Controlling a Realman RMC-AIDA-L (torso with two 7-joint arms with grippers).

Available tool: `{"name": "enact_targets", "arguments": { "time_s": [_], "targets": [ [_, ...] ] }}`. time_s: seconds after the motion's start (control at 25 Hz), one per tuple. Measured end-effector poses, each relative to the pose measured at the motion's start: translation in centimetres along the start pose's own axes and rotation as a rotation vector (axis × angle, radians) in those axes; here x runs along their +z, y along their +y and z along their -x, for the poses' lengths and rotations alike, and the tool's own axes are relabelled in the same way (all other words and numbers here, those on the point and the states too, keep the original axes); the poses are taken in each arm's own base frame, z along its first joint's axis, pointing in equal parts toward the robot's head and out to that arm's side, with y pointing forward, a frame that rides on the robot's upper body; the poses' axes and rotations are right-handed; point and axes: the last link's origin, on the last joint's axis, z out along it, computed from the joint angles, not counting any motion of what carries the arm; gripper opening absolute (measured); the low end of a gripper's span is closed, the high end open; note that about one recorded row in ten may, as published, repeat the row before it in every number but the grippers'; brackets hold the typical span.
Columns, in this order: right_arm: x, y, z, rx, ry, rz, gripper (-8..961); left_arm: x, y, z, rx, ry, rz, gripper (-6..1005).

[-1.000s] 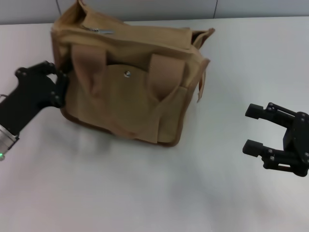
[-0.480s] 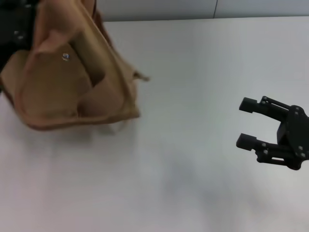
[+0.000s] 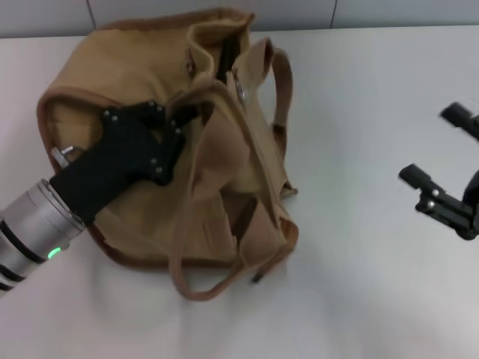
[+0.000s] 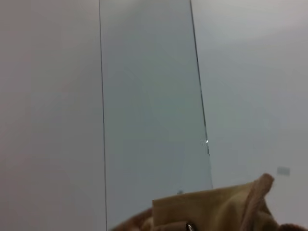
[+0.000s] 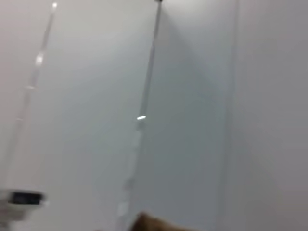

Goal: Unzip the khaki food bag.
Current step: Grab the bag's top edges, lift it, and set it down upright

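The khaki food bag (image 3: 123, 71) lies slumped and tilted on the white table (image 3: 359, 284), left of centre in the head view. Its top edge with a dark gap (image 3: 224, 60) faces the far side. Its strap handles (image 3: 196, 224) hang loose toward me. My left gripper (image 3: 183, 116) lies over the bag's middle, its tip pushed into the folds by the top edge. My right gripper (image 3: 434, 146) is open and empty, well to the right of the bag. A strip of the bag's tan fabric (image 4: 216, 209) shows in the left wrist view.
The grey wall panels (image 3: 299, 11) run along the table's far edge, close behind the bag. The wrist views mostly show those wall panels (image 5: 144, 96). Bare tabletop lies between the bag and my right gripper.
The bag stood upright a second ago, swung to the far left, and now lies slumped nearer the centre. My left gripper went from its left side to on top. The right gripper shifted right.
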Motion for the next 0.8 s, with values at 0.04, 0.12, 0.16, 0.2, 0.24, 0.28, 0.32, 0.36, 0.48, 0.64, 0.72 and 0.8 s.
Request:
{"name": "enact_targets", "arguments": {
  "time_s": [0.04,0.12,0.16,0.2,0.24,0.28,0.32,0.36,0.48,0.64,0.72,0.8],
  "targets": [
    [-0.2,0.2,-0.1,-0.058,-0.005,-0.038,779,-0.1,0.1,0.1,-0.005,-0.006,0.001,63],
    [-0.4,0.6,-0.5,-0.132,-0.004,-0.099,779,-0.3,0.4,0.3,-0.012,-0.013,0.006,63],
    [-0.4,0.8,-0.7,-0.162,0.0,-0.128,779,-0.3,0.5,0.3,-0.016,-0.015,0.009,63],
    [-0.4,1.0,-1.0,-0.189,0.006,-0.156,778,-0.4,0.6,0.4,-0.02,-0.017,0.013,63],
    [-0.2,1.1,-1.3,-0.216,0.014,-0.18,778,-0.4,0.7,0.4,-0.024,-0.019,0.02,63],
    [0.0,1.4,-1.6,-0.24,0.025,-0.199,778,-0.4,0.9,0.5,-0.028,-0.021,0.028,63],
    [0.3,1.5,-1.9,-0.263,0.035,-0.212,777,-0.4,1.0,0.5,-0.033,-0.023,0.038,63],
    [0.9,1.8,-2.4,-0.297,0.051,-0.225,777,-0.3,1.2,0.5,-0.038,-0.025,0.049,63],
    [2.4,2.6,-3.5,-0.398,0.097,-0.245,776,0.1,1.6,0.6,-0.056,-0.027,0.066,63],
    [4.9,3.7,-4.5,-0.486,0.14,-0.239,775,0.5,1.9,0.7,-0.068,-0.031,0.075,64],
    [5.8,4.0,-4.8,-0.489,0.148,-0.211,774,0.6,1.9,0.7,-0.069,-0.032,0.076,64],
    [6.4,4.1,-5.0,-0.485,0.154,-0.191,773,0.6,1.9,0.7,-0.071,-0.031,0.077,64]
  ]
}}
